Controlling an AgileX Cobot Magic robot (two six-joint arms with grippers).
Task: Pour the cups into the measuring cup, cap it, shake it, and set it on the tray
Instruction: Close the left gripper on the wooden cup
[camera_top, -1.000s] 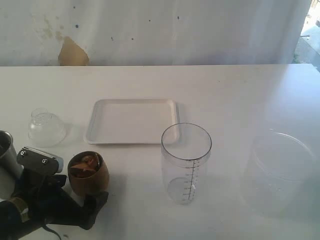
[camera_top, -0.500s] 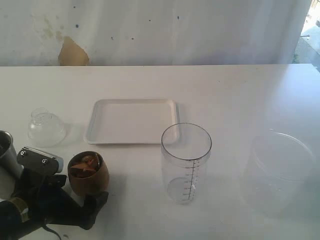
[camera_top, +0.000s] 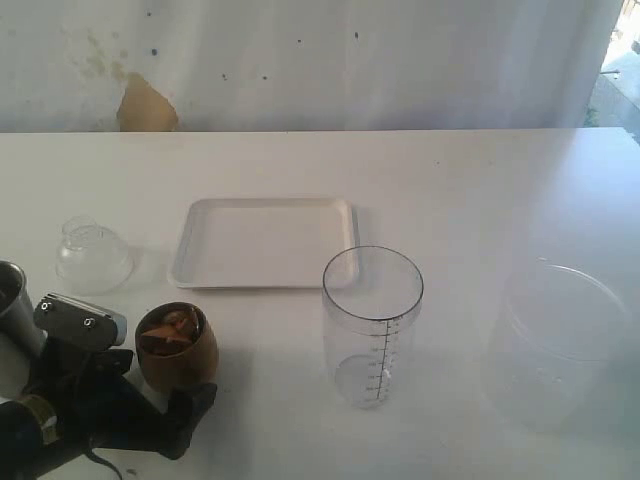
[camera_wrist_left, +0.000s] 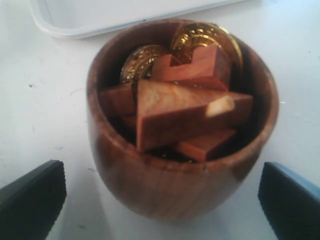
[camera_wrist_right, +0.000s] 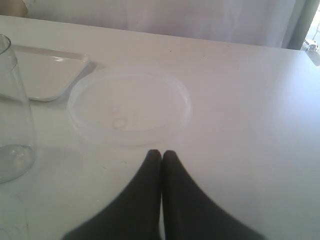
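The brown wooden cup (camera_top: 177, 350) (camera_wrist_left: 180, 165) stands at the front left, filled with wooden pieces and gold coins. My left gripper (camera_top: 160, 385) (camera_wrist_left: 162, 200) is open, one finger on either side of the cup and apart from its wall. The steel tumbler (camera_top: 12, 300) stands at the left edge. The clear measuring cup (camera_top: 372, 325) (camera_wrist_right: 12, 115) stands upright in the middle. The domed cap (camera_top: 92, 255) lies left of the white tray (camera_top: 265, 283) (camera_wrist_left: 100, 20) (camera_wrist_right: 45, 75). My right gripper (camera_wrist_right: 161, 155) is shut on nothing and points at a wide container.
A wide unmarked clear container (camera_top: 565, 345) (camera_wrist_right: 130, 107) stands at the right, just ahead of my right gripper. A white curtain hangs behind the table's far edge.
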